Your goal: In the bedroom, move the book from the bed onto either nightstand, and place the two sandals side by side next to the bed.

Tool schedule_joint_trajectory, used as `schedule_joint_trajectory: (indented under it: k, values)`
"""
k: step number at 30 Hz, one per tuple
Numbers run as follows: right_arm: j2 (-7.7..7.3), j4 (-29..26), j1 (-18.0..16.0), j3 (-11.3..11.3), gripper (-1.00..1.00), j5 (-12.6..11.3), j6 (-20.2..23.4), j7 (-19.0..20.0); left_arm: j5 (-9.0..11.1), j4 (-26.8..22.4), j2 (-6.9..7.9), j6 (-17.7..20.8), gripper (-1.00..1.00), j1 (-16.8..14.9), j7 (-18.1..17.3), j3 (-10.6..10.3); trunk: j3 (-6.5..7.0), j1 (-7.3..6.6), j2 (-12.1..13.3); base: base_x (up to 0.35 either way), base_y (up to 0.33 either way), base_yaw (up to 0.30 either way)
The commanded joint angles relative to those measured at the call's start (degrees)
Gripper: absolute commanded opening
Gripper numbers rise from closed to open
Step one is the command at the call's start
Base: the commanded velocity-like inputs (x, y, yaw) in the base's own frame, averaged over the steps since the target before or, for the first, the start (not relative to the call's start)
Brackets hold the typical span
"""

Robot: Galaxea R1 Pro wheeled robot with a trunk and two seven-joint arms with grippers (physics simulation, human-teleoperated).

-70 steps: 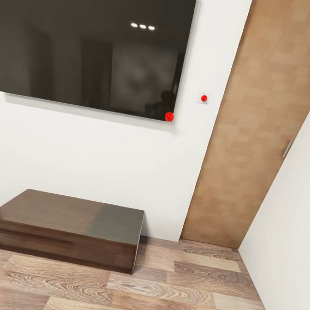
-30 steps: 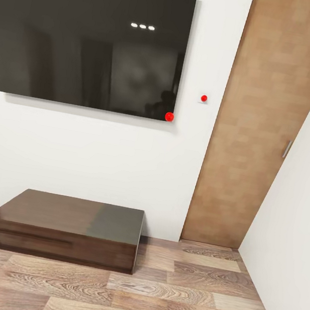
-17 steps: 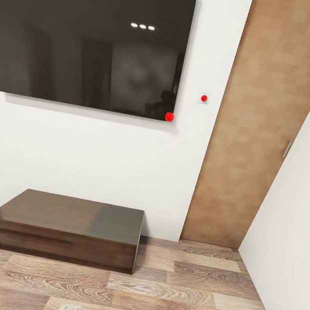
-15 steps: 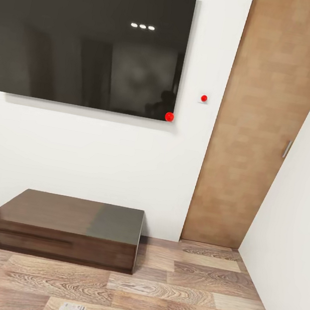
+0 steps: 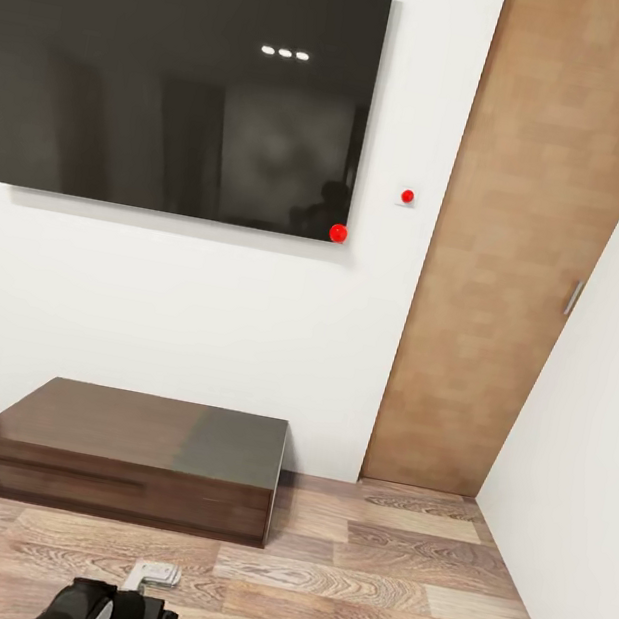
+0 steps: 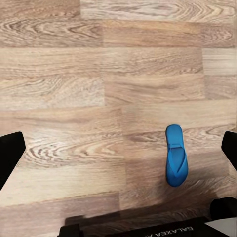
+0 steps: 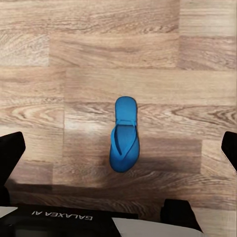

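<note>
While our left gripper [image 6: 118, 148] and right gripper [image 7: 118, 148] hang spread wide over bare floor [image 6: 59, 74], we see a sandal [image 7: 124, 141] lying free between the right fingers, clear boards all round.

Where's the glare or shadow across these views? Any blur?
Head view: TV screen mirrors three ceiling lights and a dim room; cabinet top has a grey sheen. Both wrist views: sharp, dark shadow band near the sandal and robot base.
</note>
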Motion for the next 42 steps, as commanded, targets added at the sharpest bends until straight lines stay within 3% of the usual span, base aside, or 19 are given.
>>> schedule_joint_trajectory:
  k: [1, 9, 17, 25, 31, 42]
  values:
    - [-0.01, -0.1, 0.0, 0.1, 1.00, 0.0, -0.3, 0.0, 0.1, -0.1, 0.01, 0.2, 1.00, -0.3, -0.1, 0.1, -0.07, 0.00, 0.0, 0.000, 0.000, 0.000]
    - [-0.12, 0.2, 0.0, 0.1, 1.00, 0.0, -2.1, -0.1, 0.9, -3.2, 0.11, 1.8, 1.00, -1.2, -0.2, 0.0, -0.07, 0.00, 0.0, 0.000, 0.000, 0.000]
    - [-0.15, 0.2, 0.0, 0.1, 1.00, 0.0, -2.8, -0.1, 1.2, -16.3, 0.21, 12.3, 1.00, -1.8, -0.5, 0.0, -0.07, 0.00, 0.0, 0.000, 0.000, 0.000]
    - [-0.23, 0.2, 0.0, 0.0, 1.00, 0.0, -3.0, -0.1, 1.1, -24.8, 0.20, 18.1, 1.00, -1.8, -0.6, -0.1, -0.07, 0.00, 0.0, 0.000, 0.000, 0.000]
    - [-0.25, 0.3, 0.0, 0.0, 1.00, -0.1, -3.1, -0.1, 0.9, -28.4, 0.18, 21.3, 1.00, -1.9, -0.5, -0.1, -0.07, 0.00, 0.0, 0.000, 0.000, 0.000]
    - [-0.25, 0.3, 0.0, 0.0, 1.00, -0.1, -3.1, -0.1, 0.7, -30.8, 0.22, 24.5, 1.00, -2.0, -0.2, 0.0, -0.07, 0.00, 0.0, 0.000, 0.000, 0.000]
